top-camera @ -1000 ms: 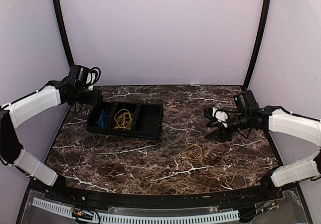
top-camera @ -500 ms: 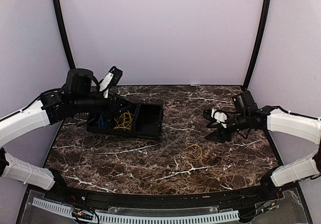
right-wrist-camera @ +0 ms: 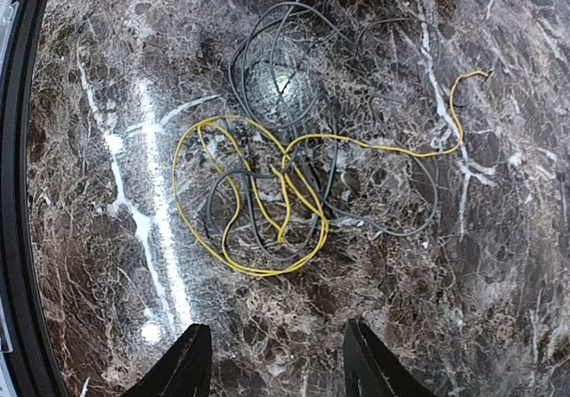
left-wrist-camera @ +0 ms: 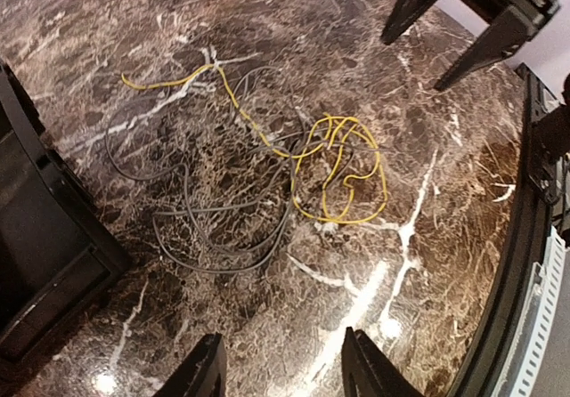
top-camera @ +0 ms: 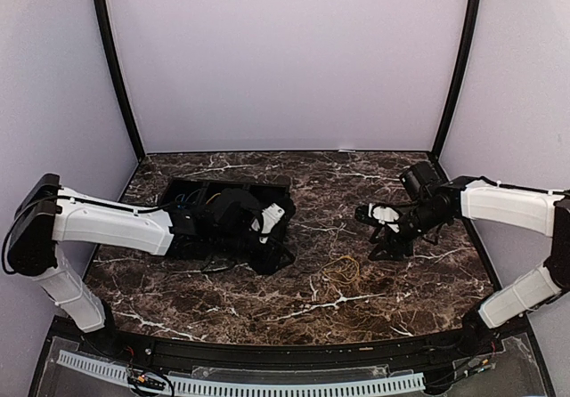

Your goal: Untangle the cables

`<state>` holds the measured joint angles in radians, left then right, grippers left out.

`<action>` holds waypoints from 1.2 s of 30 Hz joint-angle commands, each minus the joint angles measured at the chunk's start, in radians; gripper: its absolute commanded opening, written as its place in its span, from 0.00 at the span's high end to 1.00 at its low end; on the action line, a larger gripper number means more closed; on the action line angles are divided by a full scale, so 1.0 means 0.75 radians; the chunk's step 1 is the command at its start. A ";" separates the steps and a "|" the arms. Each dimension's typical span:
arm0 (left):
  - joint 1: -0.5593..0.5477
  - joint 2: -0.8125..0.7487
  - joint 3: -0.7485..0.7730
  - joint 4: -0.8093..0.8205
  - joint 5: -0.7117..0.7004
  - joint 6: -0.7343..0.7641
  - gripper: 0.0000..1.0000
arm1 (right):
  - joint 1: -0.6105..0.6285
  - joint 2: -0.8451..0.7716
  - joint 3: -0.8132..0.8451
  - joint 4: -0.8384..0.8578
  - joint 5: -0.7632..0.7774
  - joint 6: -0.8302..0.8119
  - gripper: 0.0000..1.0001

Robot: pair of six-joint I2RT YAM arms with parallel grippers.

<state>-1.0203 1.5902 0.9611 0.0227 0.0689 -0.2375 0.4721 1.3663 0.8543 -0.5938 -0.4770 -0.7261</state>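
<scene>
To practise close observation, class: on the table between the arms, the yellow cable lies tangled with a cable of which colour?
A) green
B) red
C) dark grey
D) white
C: both wrist views show the yellow cable threading through loops of a dark grey cable.

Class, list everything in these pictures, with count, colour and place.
table: one, brown marble, under everything
tray: one, black, back left, partly hidden
yellow cable: one, yellow, table centre-right, tangled with the grey
grey cable: one, dark grey, looped through the yellow
left arm: one, white-black, across the tray, jaws open
right arm: one, white-black, right side, jaws open
</scene>
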 commanded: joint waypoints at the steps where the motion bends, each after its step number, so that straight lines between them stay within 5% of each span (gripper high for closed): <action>1: -0.023 0.116 0.075 0.154 -0.064 -0.161 0.56 | 0.007 0.062 0.068 -0.031 -0.045 0.019 0.47; 14: -0.033 0.291 0.127 0.265 -0.121 -0.360 0.55 | 0.156 0.362 0.225 0.018 0.005 0.046 0.47; 25: -0.059 0.310 0.118 0.301 -0.094 -0.338 0.55 | 0.163 0.435 0.250 0.049 0.022 0.077 0.68; 34: -0.075 0.321 0.136 0.361 -0.101 -0.289 0.54 | 0.164 0.470 0.278 0.036 0.015 0.088 1.00; 36: -0.075 0.323 0.136 0.382 -0.098 -0.278 0.53 | 0.164 0.442 0.284 0.018 0.008 0.084 1.00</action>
<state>-1.0718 1.8259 1.0458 0.2615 -0.0086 -0.4751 0.5869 1.7153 1.0363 -0.5697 -0.4656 -0.6643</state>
